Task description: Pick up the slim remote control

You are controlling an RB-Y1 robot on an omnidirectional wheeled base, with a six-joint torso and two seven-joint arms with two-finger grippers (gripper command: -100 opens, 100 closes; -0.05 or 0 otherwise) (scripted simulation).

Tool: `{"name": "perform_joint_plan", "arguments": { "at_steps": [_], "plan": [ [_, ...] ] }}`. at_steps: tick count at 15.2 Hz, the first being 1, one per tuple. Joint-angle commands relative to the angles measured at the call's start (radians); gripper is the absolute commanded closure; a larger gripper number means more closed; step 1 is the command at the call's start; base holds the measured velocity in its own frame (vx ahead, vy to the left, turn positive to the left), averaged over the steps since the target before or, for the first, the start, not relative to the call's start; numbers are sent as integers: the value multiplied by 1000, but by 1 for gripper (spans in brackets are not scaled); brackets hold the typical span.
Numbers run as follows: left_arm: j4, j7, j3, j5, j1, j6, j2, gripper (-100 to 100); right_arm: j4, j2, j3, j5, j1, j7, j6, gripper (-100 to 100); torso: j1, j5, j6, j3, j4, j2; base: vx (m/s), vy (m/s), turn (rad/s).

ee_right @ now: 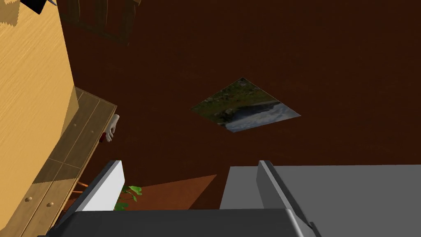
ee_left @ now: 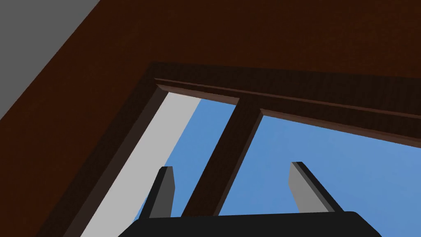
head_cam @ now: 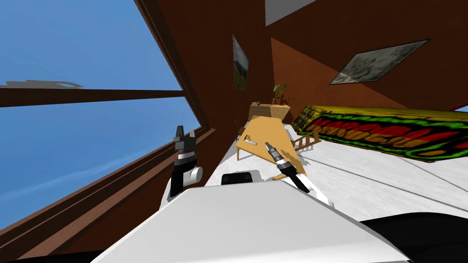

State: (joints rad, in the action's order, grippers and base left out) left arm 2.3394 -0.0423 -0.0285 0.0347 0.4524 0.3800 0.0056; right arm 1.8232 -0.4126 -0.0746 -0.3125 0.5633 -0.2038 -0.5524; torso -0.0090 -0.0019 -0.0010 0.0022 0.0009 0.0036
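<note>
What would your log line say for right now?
left gripper: open, raised, idle | right gripper: open, near wooden table | held: nothing | pickup: not yet done

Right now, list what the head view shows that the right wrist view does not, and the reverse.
Head view adds: the left gripper, open, raised beside the window, and a red, green and yellow patterned slab. Right wrist view adds: the cabinet's drawer knobs and a small white figure beside its top. Both: the right gripper, open, the wooden table, the cabinet and the plant.
</note>
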Motion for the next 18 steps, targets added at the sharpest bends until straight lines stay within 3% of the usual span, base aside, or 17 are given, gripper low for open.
{"name": "perform_joint_plan", "arguments": {
  "at_steps": [1,5,6,8,12,13,14,18],
  "plan": [
    [0,0,0,0,0,0,0,0,-50,-17,2,-22,8,0,-12,-100,0,0,0,0,0,0,-89,-46,421],
    [0,0,0,0,0,0,0,0,-119,-46,1,-47,17,-4,-22,-100,2,0,0,-2,-1,-3,-52,-21,284],
    [0,0,0,0,0,0,0,0,-148,-75,2,-72,26,-8,-32,-100,2,0,1,-2,-1,-4,-40,-22,370],
    [0,0,0,0,0,0,0,0,-177,-75,2,-72,26,-8,-32,-100,1,0,0,-3,-1,-5,-41,-28,322],
    [0,0,0,0,0,0,0,0,-294,-131,8,-126,47,-13,-49,-100,0,0,0,-3,-1,-6,-36,-27,425],
    [0,0,0,0,0,0,0,0,-297,-131,8,-126,47,-13,-49,-100,0,0,0,-3,-1,-6,-21,-29,318],
    [0,0,0,0,0,0,0,0,-326,-159,13,-154,57,-15,-56,-100,0,0,1,-4,-1,-6,-14,-24,361],
    [0,0,0,0,0,0,0,0,-410,-186,19,-182,68,-15,-63,-100,0,0,0,-5,-2,-8,-7,-23,376]
  ]
}}
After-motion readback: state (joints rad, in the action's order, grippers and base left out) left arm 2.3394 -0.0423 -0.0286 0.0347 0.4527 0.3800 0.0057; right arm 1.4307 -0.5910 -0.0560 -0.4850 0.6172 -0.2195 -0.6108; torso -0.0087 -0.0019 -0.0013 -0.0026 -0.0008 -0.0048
